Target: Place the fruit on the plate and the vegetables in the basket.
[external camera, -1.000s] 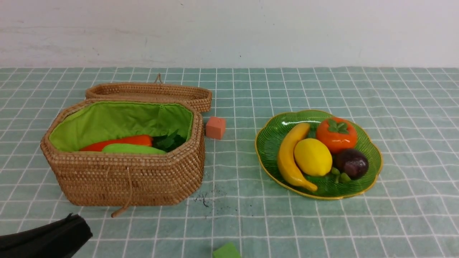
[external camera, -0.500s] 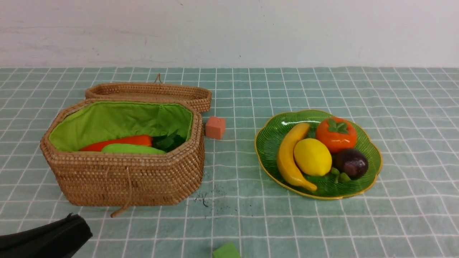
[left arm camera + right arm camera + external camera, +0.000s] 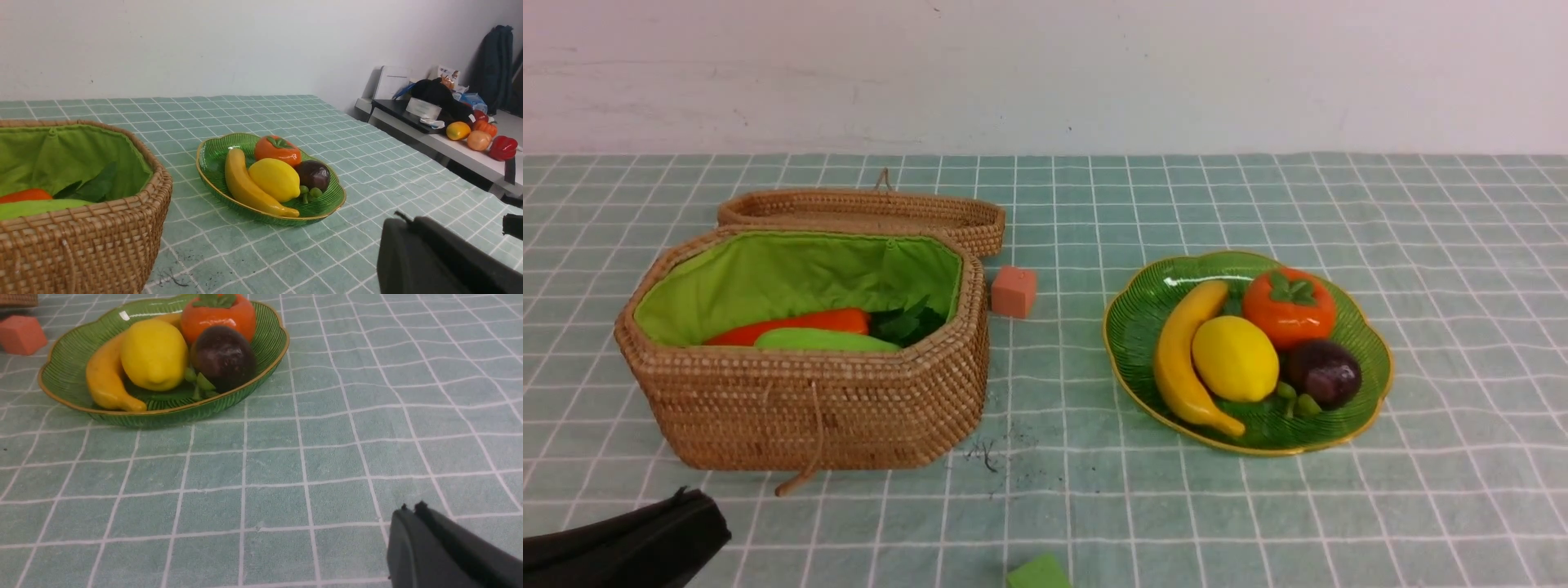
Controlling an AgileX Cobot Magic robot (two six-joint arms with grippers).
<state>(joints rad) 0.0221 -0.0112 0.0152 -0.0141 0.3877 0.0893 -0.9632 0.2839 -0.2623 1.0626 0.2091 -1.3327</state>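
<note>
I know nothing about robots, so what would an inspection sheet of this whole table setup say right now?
Surface: green checked tablecloth, dark smudge near the basket.
Job's things: banana, lemon, persimmon and mangosteen on the green plate; carrot and green gourd in the open basket; lid behind it.
Clutter: pink cube, green cube.
Grippers: left tool shut; right tool shut; both hold nothing.
Cables: nothing seen.
Surroundings: white wall; side table with other toy produce.
</note>
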